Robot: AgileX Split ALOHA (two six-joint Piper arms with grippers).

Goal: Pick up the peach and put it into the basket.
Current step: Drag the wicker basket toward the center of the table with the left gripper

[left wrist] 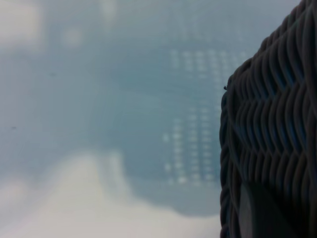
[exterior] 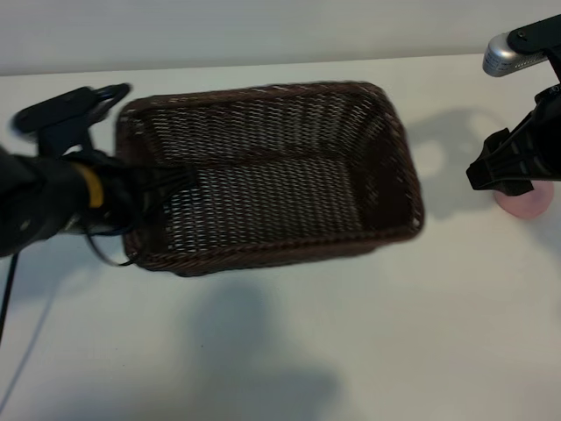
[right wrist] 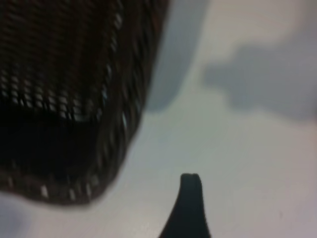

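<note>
The dark-brown woven basket [exterior: 263,175] fills the middle of the exterior view, tilted. My left gripper [exterior: 130,206] is shut on the basket's left wall. The left wrist view shows that wicker wall [left wrist: 272,129] close up, with one dark finger [left wrist: 262,213] against it. The pale-pink peach [exterior: 526,202] lies on the table right of the basket, partly hidden under my right gripper [exterior: 510,180]. That gripper is open well above the peach. The right wrist view shows one fingertip [right wrist: 190,181], the basket's corner [right wrist: 74,99] and no peach.
The white table [exterior: 394,333] runs bare in front of the basket and between it and the peach. A grey wall [exterior: 263,26] stands behind the table's far edge. The right arm's silver joint [exterior: 504,54] hangs at the upper right.
</note>
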